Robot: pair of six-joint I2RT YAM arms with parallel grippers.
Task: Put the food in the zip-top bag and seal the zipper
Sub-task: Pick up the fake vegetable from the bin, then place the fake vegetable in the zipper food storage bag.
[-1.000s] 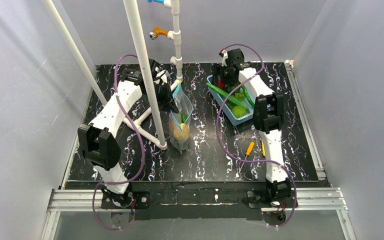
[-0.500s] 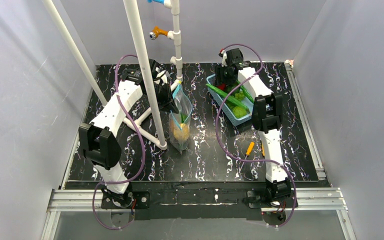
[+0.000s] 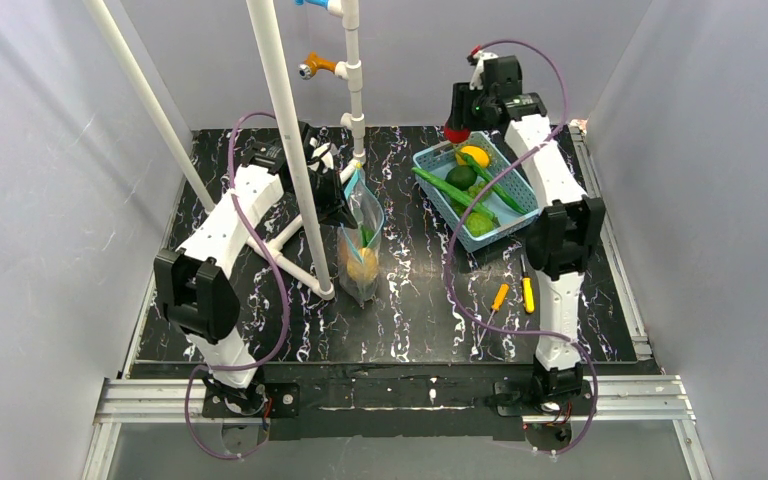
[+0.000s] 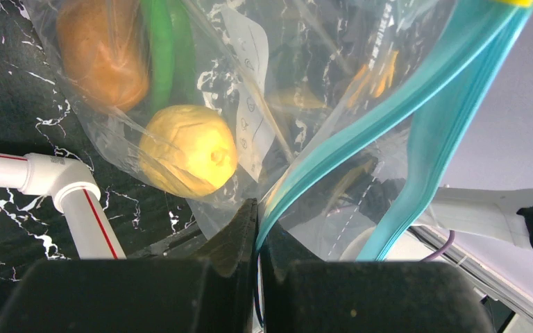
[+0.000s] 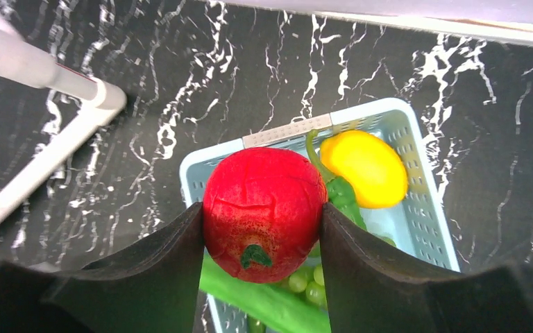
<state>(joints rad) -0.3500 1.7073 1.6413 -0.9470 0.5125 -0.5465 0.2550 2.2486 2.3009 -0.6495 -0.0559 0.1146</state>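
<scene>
Bright, even light; soft shadows; glare on the zip-top bag (image 4: 277, 76).

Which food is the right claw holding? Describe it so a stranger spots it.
Find the light-blue basket far right on the table. Above its far edge, the right claw grips a round red fruit with a green stem mark. Only it is red; the basket's pieces are yellow or green.

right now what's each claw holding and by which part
Right claw: the red toy fruit, pinched across its sides. Left claw: the zip-top bag, clamped on its teal zipper strip at the mouth.
</scene>
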